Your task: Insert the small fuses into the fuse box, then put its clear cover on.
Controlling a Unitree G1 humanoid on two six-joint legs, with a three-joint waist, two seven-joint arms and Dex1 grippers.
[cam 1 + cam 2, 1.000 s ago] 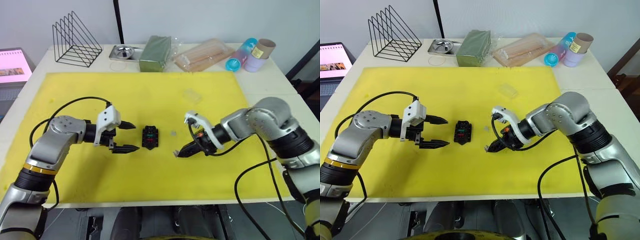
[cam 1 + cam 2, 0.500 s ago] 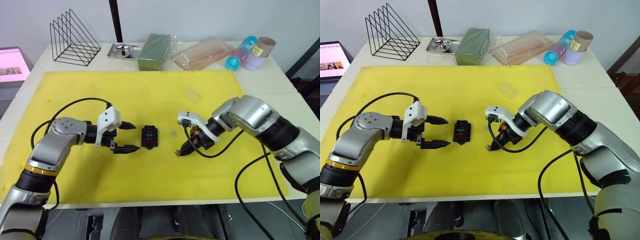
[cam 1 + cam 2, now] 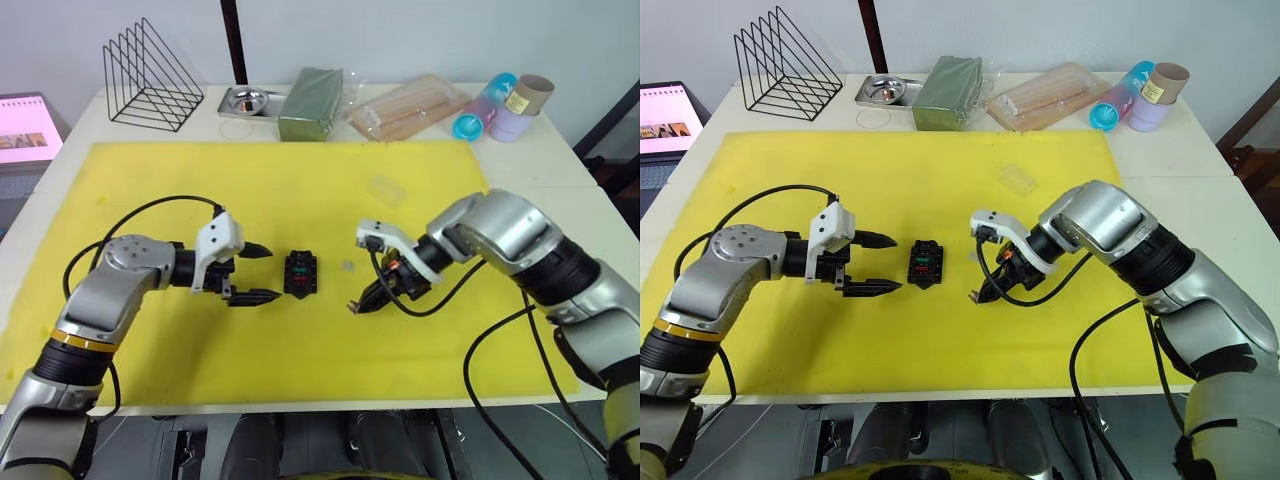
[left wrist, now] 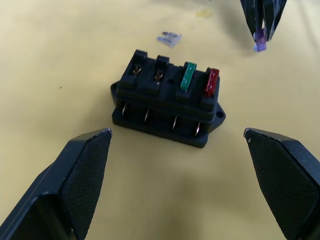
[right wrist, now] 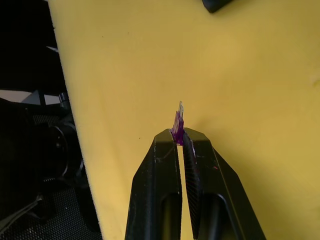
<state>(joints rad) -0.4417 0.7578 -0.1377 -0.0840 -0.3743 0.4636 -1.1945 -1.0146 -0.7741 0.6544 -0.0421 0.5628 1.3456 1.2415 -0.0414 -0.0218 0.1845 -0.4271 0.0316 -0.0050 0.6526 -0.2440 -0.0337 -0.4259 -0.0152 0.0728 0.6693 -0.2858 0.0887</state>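
The black fuse box (image 3: 301,273) lies on the yellow mat (image 3: 300,190) at its middle; a green fuse (image 4: 188,76) and a red fuse (image 4: 211,83) sit in two of its slots, the other two slots stand bare. My left gripper (image 3: 255,273) is open just left of the box, fingers (image 4: 75,185) spread to either side of it. To the box's right my right gripper (image 3: 357,304) is shut on a purple fuse (image 5: 177,121), tips pointing down at the mat. Another greyish fuse (image 3: 346,266) lies on the mat between box and right gripper. The clear cover (image 3: 384,190) rests farther back.
Along the table's far edge stand a black wire rack (image 3: 150,89), a metal dish (image 3: 246,101), a green block (image 3: 310,104), a clear bag of wooden sticks (image 3: 408,108) and coloured cups (image 3: 500,106). A laptop (image 3: 25,130) sits at the far left.
The right gripper with the purple fuse has shifted slightly toward the fuse box and stays there; the left gripper holds still.
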